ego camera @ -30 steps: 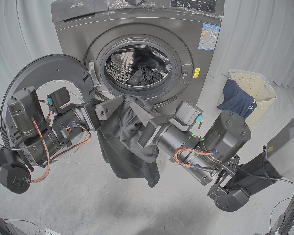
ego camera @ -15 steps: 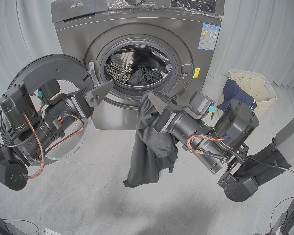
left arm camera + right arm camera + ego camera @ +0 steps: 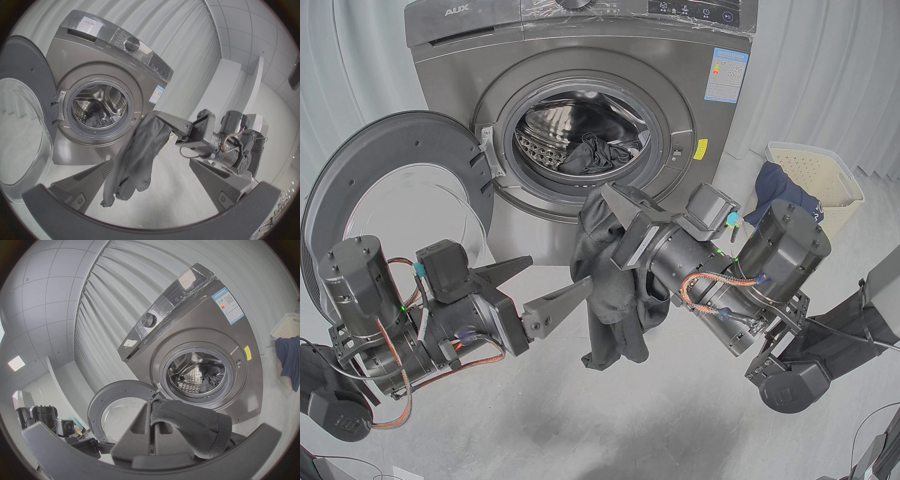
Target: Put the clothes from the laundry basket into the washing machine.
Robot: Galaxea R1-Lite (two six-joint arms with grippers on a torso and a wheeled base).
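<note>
Head view is showing the left claw (image 3: 561,270) nearest the robot, hanging low with its jaws spread wide and holding nothing. A second ago it was already open, with the dark garment (image 3: 612,300) held by the right claw. It was then up by the door, and now it is sitting lower and closer in, one fingertip just beside the hanging cloth.

Beyond it the garment is dangling above the floor from the right claw (image 3: 609,194) alone, which is clamping the top fold (the right wrist view is showing fabric bunched over the closed fingers). So one arm is now carrying the load. The cloth is hanging just below and in front of the open mouth of the washing machine (image 3: 462,75), not yet inside.

Farther back, the door (image 3: 394,150) is standing swung open to the left, and a black item (image 3: 592,155) is lying in the drum as before. Farthest off, the laundry basket (image 3: 839,167) is holding a navy piece (image 3: 778,199) draped over its rim, so I am judging the task as partway through.
</note>
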